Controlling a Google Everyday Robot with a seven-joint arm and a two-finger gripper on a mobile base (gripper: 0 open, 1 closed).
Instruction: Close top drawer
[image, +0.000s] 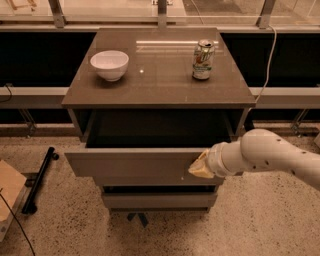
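The top drawer (135, 165) stands pulled out from the grey-brown cabinet, with a flat handle-less front and a dark inside. My white arm comes in from the right. My gripper (199, 167) rests against the right part of the drawer's front panel, touching it.
A white bowl (109, 64) and a green soda can (203, 60) stand on the cabinet top (160, 75). A narrower lower drawer front (160, 201) sits below. A black bar (39, 180) and a cardboard box (9, 192) lie on the speckled floor at the left.
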